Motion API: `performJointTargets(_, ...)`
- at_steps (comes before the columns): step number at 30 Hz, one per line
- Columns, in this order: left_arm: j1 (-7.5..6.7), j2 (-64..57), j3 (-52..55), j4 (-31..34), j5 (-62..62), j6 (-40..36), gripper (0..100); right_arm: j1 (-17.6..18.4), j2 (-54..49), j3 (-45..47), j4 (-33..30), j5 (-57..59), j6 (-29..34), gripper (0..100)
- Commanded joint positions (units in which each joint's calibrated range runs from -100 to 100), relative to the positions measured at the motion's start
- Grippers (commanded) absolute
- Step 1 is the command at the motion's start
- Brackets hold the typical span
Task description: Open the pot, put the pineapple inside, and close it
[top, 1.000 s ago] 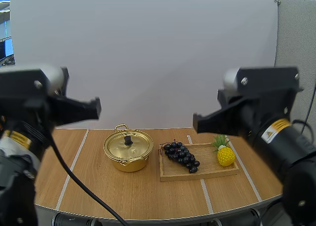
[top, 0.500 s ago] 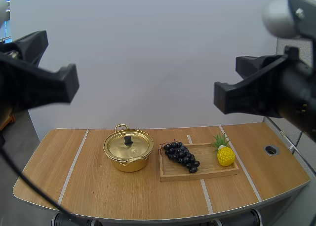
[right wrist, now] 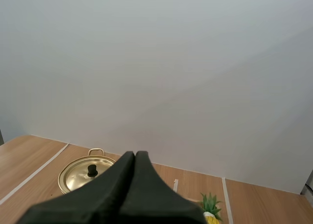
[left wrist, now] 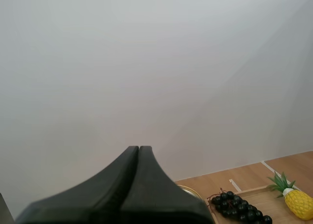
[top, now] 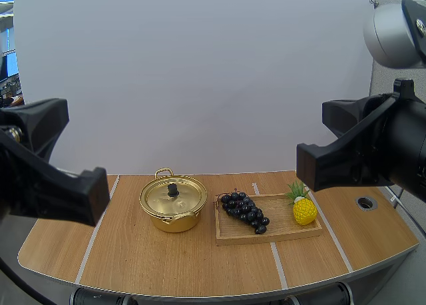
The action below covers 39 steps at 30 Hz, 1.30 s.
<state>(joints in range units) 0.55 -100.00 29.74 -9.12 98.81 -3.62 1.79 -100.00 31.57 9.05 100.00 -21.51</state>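
**Both grippers closed and empty; pineapple on the tray, pot lidded**

The wooden tray [top: 286, 230] lies on the tabletop [top: 166, 265], right of centre in the high view. The pineapple [top: 303, 209] stands upright on the tray's right end, with its green leaves toward the back. A bunch of dark grapes [top: 245, 210] lies across the tray's left half, apart from the pineapple. The golden pot [top: 173, 204] sits just left of the tray, near it but not touching. Its lid [top: 172, 197] is on, and the black knob [top: 172, 188] is at the lid's centre. Well to the right of the tray, a small round hole [top: 365, 202] is set into the tabletop.

The left arm [top: 40, 185] and the right arm [top: 373, 152] appear in the high view as large dark shapes at either side, well clear of the tray and pot.

In the left wrist view, the left gripper [left wrist: 138, 153] has its fingers pressed together into one dark wedge, with nothing between them. Beyond it lie a sliver of the pot's rim, the grapes and the pineapple on the tray.

In the right wrist view, the right gripper [right wrist: 135, 155] is likewise closed on nothing, its fingers meeting along a thin seam. The lidded pot sits beyond it to one side, and the pineapple's leaves rise beyond it to the other. Neither gripper touches anything on the tabletop.
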Motion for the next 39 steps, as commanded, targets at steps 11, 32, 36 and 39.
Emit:
performJointTargets(11, 0.11, 14.8, -0.5, 0.8, 1.2, 0.0, 0, -0.2, 11.6, -0.4, -5.9, 0.0, 4.4, 0)
performJointTargets(32, 0.11, 43.8, -0.5, 0.8, 1.2, 0.3, 0, -0.2, 31.5, -0.4, -5.9, 0.0, 4.7, 0)
performJointTargets(36, 0.11, 48.5, -0.5, 0.8, 1.2, 2.2, 0, -0.2, 33.5, -0.4, -5.9, 0.0, 4.7, 0)
performJointTargets(39, 0.11, 51.6, -0.5, 0.7, 1.2, 2.9, 0, -0.2, 34.1, -0.4, -5.9, 0.0, 4.7, 0)
